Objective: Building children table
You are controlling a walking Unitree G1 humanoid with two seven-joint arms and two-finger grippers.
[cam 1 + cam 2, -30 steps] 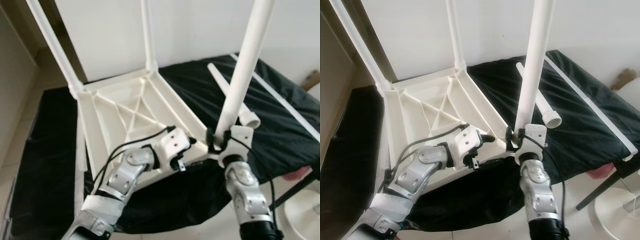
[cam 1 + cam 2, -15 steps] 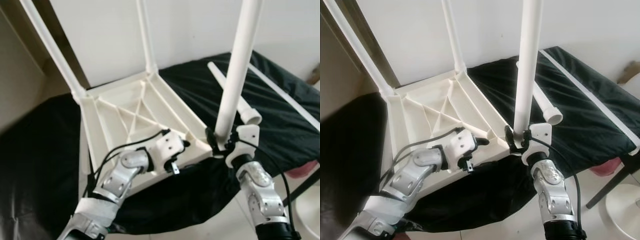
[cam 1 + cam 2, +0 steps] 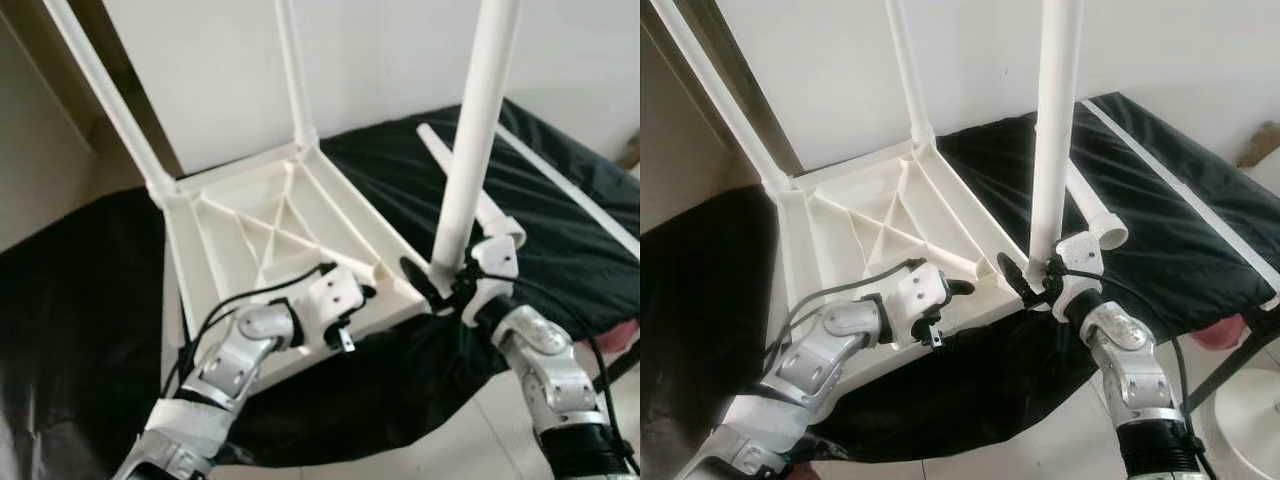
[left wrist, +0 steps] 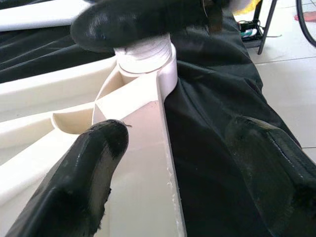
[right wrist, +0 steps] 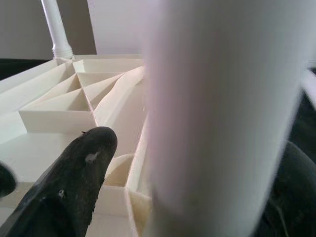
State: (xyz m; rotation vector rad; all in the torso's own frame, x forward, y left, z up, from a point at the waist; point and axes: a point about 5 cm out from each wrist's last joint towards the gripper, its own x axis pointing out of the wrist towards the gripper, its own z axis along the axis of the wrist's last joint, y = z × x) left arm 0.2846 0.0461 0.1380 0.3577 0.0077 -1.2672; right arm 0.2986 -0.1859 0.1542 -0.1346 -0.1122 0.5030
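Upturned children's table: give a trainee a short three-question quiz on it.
1. True or false: the right end effector grips the upright leg near the corner socket of the tabletop.
2. How many legs stand upright in the tabletop? A) one B) three C) four
3. What lies on the black cloth behind the gripped leg?

Key: 1 true. 2 B. 3 a loose leg. The left end effector rests at the tabletop's near edge.

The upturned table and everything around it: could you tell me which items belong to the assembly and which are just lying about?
In the job: table top; leg held by right gripper; loose leg; left gripper.

Lying about: black cloth; pink object; white rod.
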